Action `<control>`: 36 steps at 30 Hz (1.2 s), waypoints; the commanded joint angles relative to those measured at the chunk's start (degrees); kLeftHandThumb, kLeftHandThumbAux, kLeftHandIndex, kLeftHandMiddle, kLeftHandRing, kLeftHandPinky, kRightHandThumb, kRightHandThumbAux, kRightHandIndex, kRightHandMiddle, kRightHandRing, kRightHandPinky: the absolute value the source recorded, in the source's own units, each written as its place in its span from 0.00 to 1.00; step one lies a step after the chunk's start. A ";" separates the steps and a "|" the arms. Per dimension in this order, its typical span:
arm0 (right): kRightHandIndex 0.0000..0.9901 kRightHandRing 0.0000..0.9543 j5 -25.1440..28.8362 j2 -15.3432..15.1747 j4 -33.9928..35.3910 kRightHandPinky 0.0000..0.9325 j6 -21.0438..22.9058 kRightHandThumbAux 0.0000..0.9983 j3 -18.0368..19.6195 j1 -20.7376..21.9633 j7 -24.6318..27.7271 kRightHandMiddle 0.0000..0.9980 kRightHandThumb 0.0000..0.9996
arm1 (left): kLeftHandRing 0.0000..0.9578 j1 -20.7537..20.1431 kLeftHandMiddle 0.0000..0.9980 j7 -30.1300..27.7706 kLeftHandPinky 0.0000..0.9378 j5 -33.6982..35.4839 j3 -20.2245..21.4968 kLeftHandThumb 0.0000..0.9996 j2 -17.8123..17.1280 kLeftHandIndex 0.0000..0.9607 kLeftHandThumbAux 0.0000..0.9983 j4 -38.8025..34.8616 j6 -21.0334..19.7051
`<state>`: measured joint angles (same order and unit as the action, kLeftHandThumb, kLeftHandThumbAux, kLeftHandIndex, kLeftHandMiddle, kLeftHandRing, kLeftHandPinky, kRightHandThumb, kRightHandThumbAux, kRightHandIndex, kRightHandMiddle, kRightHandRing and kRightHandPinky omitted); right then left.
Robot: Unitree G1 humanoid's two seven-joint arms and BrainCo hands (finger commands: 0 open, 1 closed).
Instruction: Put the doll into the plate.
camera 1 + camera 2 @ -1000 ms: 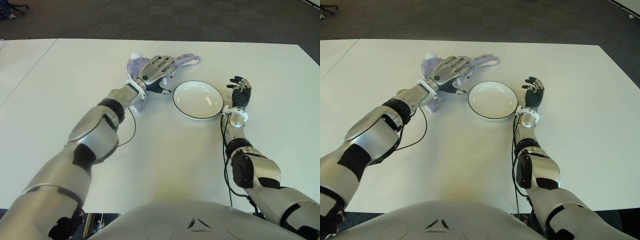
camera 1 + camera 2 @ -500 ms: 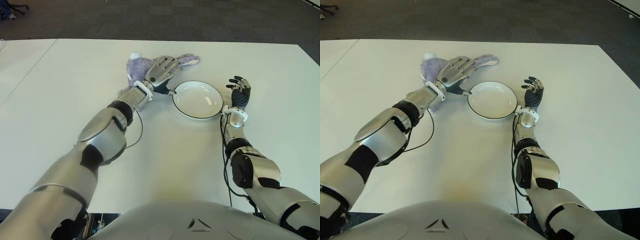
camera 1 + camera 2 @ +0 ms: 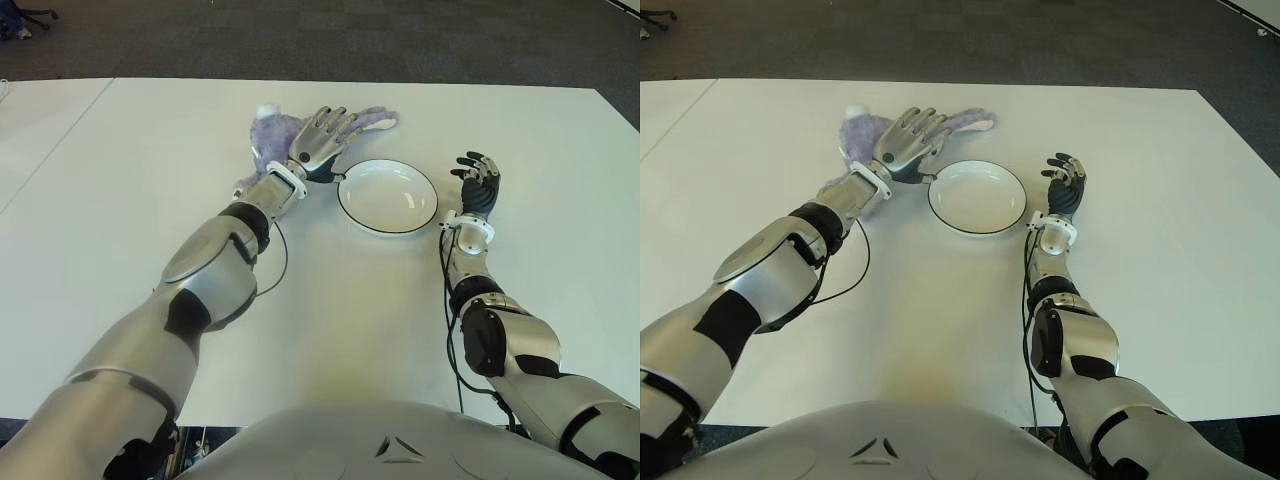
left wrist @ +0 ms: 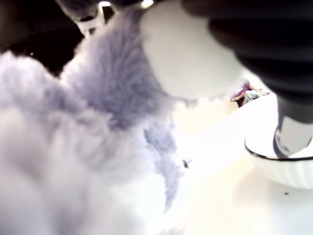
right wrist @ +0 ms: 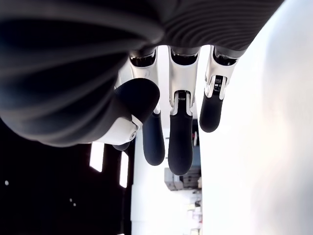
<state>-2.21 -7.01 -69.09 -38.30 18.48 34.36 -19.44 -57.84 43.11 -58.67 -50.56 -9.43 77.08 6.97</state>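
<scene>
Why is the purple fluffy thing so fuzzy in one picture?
Left wrist view: the doll sits right against the lens, so its fur blurs and washes out, while the plate rim farther off looks clearer. Left eye view: the doll is sharper, under the left hand.

On the desk [image 3: 120, 180] the plate [image 3: 388, 196] lies near the middle, with the doll [image 3: 272, 136] behind it and to its left, just beside its rim. The left hand [image 3: 318, 140] lies over the doll, fingers [image 3: 335, 122] spread across it, next to the plate's left edge. The right hand [image 3: 480, 188] shows just right of the plate.
</scene>
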 commanded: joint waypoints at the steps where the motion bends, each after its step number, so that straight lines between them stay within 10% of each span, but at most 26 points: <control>1: 0.30 0.49 0.65 9.06 -7.95 0.26 2.05 0.66 -0.20 -14.73 0.81 0.37 1.00 | 0.00 0.56 0.00 1.16 0.00 -1.84 -1.20 0.14 -2.42 0.00 0.61 2.75 -2.54; 36: 0.31 0.49 1.50 8.45 -8.00 0.19 3.39 0.66 1.18 -14.27 1.92 0.35 1.00 | 0.01 0.75 0.01 4.36 0.01 -1.61 -0.88 0.33 -4.32 0.05 0.52 2.52 -3.61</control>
<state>-2.09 -7.01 -69.09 -38.30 19.03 34.36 -16.74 -57.76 47.53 -59.25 -50.77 -12.58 78.90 3.73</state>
